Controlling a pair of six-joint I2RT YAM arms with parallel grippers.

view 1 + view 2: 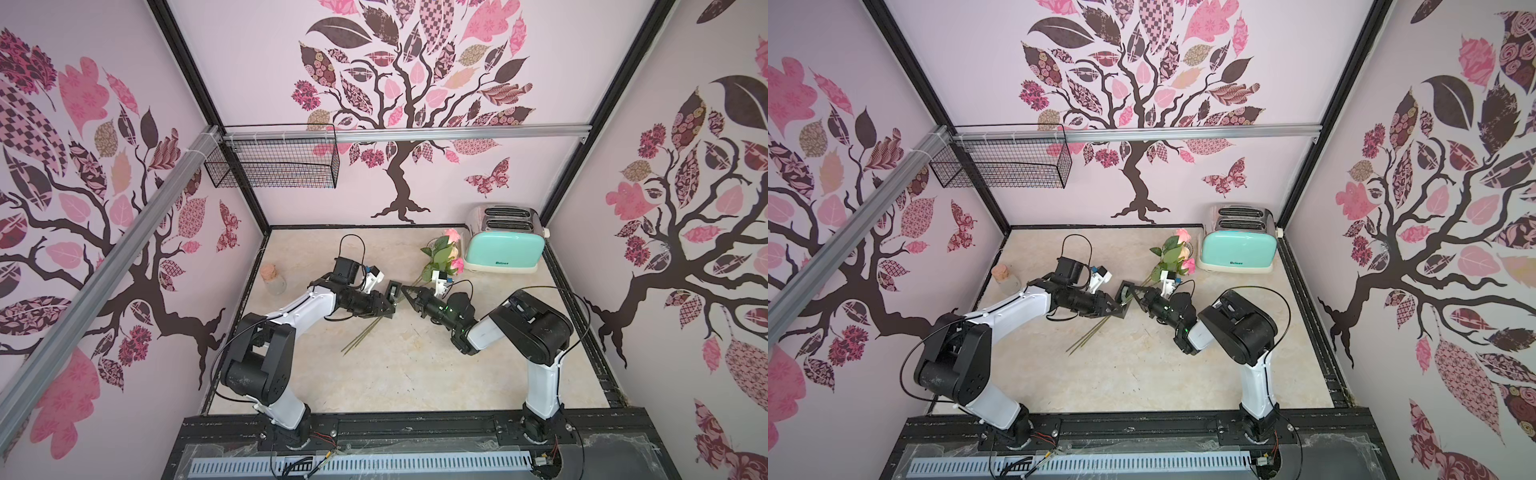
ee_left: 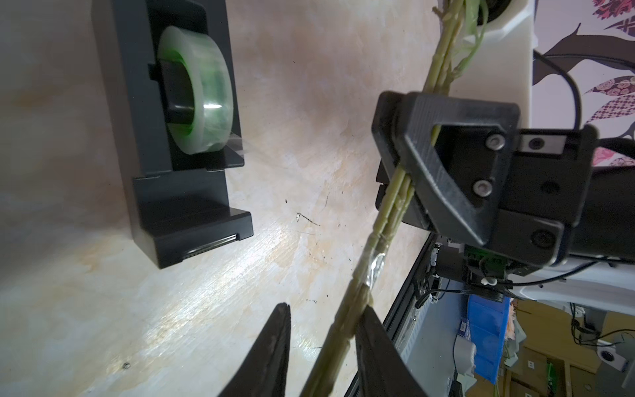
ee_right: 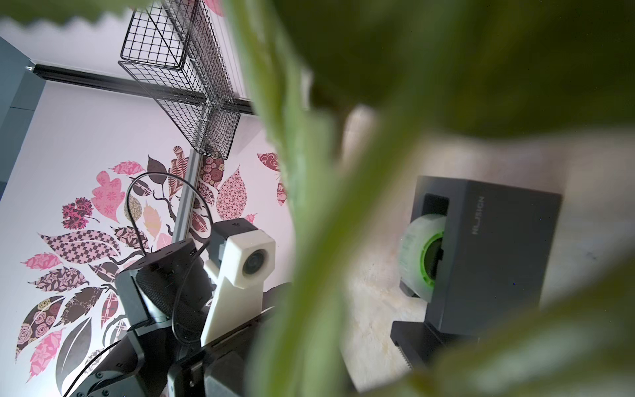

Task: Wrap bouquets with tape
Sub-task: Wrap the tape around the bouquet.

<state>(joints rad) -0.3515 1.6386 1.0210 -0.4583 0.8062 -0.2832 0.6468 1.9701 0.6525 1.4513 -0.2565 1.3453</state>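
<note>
Held above the table point(image 1: 415, 374), mid-way back, the bouquet point(image 1: 440, 255) runs diagonally, blooms toward the toaster point(image 1: 503, 249) in the far right corner, stems point(image 1: 361, 334) trailing toward the near left. The right gripper point(image 2: 402, 178) clamps the bouquet by its stems. The left gripper point(image 2: 326, 312), jaws apart, straddles them lower down, just past a crumpled clear strip point(image 2: 374, 271) on the stems. The dispenser point(image 1: 392, 292) stands just beyond both grippers, close beside the stems, its tape point(image 2: 197, 92) upright in the cradle. A corked jar point(image 1: 274, 280) sits by the left wall, well apart; a wire basket point(image 1: 274, 162) hangs above. Bare surface spreads from the stem ends to the front rail point(image 1: 415, 419).
</note>
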